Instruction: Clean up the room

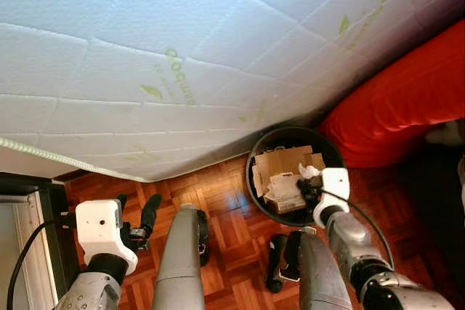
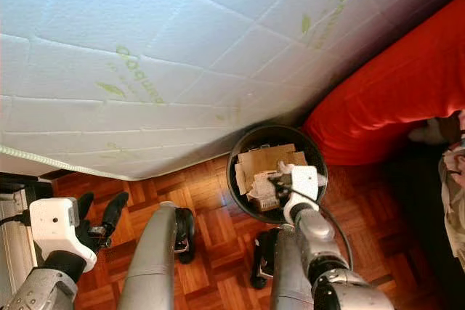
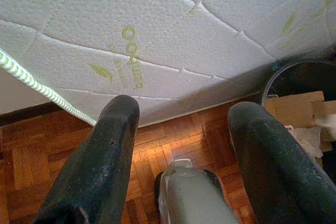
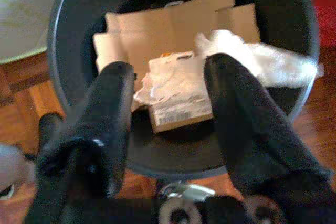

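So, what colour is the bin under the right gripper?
Black; the bin shows best in the right wrist view, with the right gripper above it.

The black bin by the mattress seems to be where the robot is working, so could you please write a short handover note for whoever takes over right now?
Right gripper: open, over the black bin, nothing between its fingers.
Left gripper: open, holding nothing, low over the parquet floor beside the white mattress.
In the bin: flattened cardboard, a small labelled package and crumpled white plastic.
Done: that rubbish lies in the bin.
Left: a red cushion rests against the mattress by the bin; check the rest of the room for more to clear.
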Motion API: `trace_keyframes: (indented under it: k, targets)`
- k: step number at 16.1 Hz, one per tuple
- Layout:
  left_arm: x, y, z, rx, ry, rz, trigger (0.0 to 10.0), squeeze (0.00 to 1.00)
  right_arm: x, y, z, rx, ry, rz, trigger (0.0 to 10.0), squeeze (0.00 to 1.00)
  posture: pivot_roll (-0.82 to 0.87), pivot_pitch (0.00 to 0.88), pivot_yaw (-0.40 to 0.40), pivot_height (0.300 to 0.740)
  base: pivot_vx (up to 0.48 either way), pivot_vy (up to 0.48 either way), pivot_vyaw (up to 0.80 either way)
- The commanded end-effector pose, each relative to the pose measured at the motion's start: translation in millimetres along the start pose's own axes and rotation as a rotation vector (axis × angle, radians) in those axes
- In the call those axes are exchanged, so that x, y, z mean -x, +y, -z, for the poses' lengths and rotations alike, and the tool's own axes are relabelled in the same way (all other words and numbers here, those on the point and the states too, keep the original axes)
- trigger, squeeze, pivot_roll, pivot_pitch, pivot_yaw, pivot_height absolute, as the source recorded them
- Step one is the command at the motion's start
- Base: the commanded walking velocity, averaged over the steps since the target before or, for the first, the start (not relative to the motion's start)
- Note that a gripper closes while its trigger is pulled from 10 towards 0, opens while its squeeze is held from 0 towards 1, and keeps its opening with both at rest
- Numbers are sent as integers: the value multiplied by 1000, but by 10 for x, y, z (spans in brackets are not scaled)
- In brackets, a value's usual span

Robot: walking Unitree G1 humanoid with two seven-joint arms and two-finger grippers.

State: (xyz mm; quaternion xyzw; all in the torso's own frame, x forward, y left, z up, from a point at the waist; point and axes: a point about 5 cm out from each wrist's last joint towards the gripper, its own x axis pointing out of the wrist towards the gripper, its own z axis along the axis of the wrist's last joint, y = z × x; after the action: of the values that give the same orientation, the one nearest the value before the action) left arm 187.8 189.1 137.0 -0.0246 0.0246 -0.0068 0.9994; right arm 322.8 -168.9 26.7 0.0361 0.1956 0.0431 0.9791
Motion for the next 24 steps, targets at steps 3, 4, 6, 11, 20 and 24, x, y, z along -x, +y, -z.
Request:
trace_keyframes:
  k: [3, 4, 6, 11, 20, 24]
  targets:
    - [45, 23, 72, 6, 43, -9, 10000, 0, 87, 31, 284, 6, 96, -27, 10000, 0, 373, 699, 16, 645, 0, 0, 0]
    - [33, 34, 111, 9, 48, -12, 10000, 0, 94, 43, 293, -3, 85, -34, 10000, 0, 361, 686, 7, 645, 0, 0, 0]
    - [2, 71, 199, 7, 60, -28, 10000, 0, 113, 30, 302, -26, 58, -28, 10000, 0, 342, 649, -9, 645, 0, 0, 0]
    - [-91, 283, 551, -15, 129, -67, 10000, 0, 254, -162, 440, -168, -12, 67, 10000, 0, 292, 458, -40, 645, 0, 0, 0]
    - [-297, 519, 1448, 24, 372, -141, 10000, 0, 469, -288, 814, -245, 87, 167, 10000, 0, 217, 155, -44, 730, 0, 0, 0]
    - [-348, 581, 1603, 34, 427, -163, 10000, 0, 536, -327, 937, -261, 149, 211, 10000, 0, 204, 89, -41, 740, 0, 0, 0]
